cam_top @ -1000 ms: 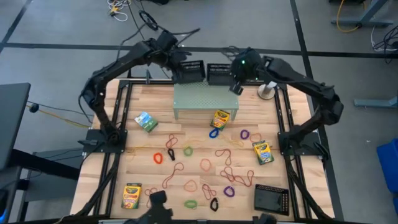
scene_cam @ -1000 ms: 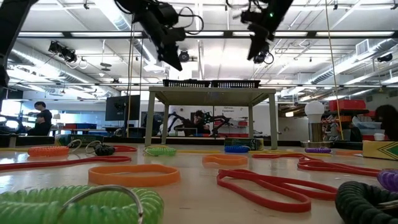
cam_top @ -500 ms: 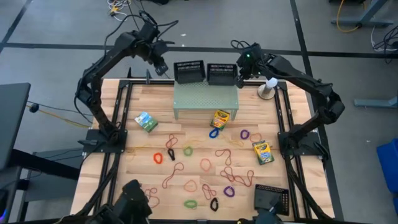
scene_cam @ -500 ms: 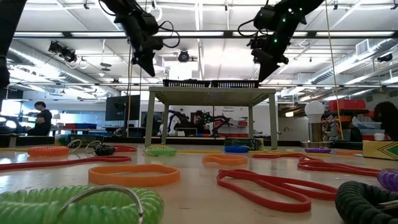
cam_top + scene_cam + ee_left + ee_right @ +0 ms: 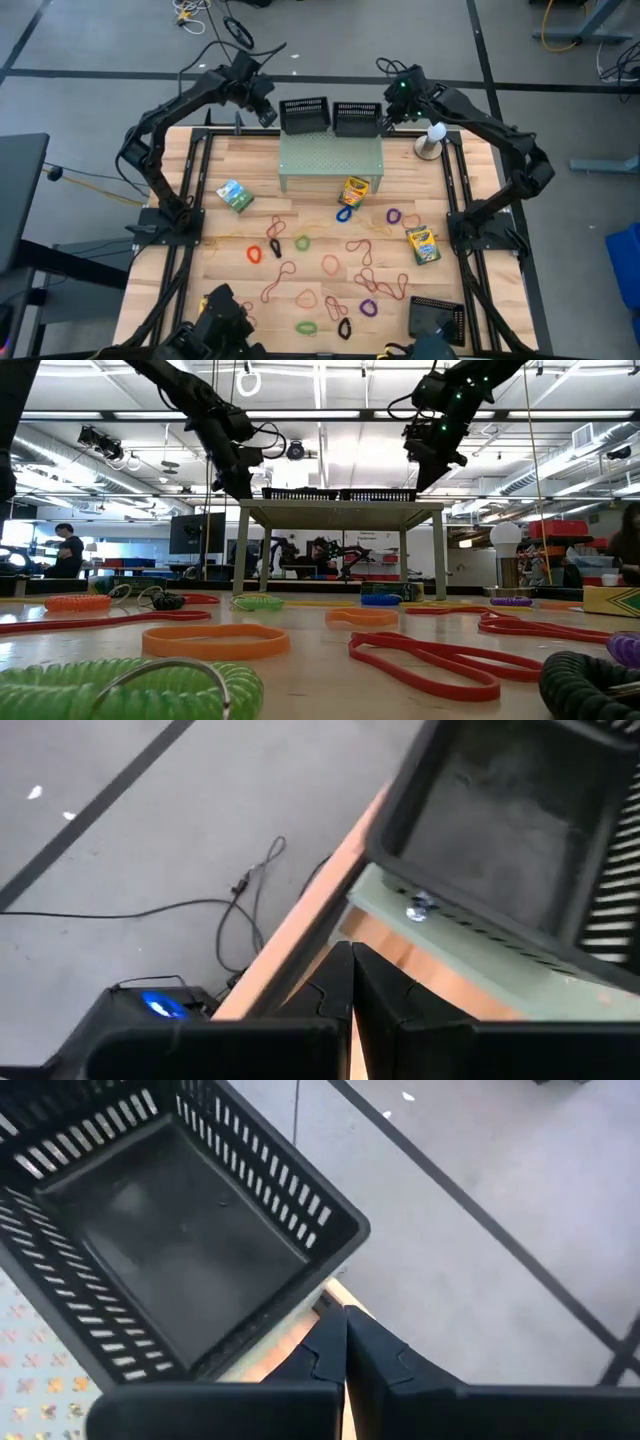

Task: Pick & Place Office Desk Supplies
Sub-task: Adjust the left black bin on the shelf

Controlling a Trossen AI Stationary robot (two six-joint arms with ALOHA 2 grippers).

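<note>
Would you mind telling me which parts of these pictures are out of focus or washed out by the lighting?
Low view: the nearest green coiled loop and red rubber band are soft, and the ceiling lights glare white behind the arms. Left wrist view: the black mesh tray is blurred. Right wrist view: its tray is sharp. High view: evenly lit, with little glare.

The table [image 5: 230,225] was pale striped wood inside a black frame. Two black slotted trays [image 5: 305,115] sat on a pale green perforated riser [image 5: 330,157], and a third black tray [image 5: 436,319] lay near the front. The crayon boxes [image 5: 355,190] were yellow and green. The rubber bands [image 5: 330,264] were red, orange, green, blue, purple and black. Both arms [image 5: 170,110] were dark, the right one showing a small green light. The floor was grey with dark lines.
</note>
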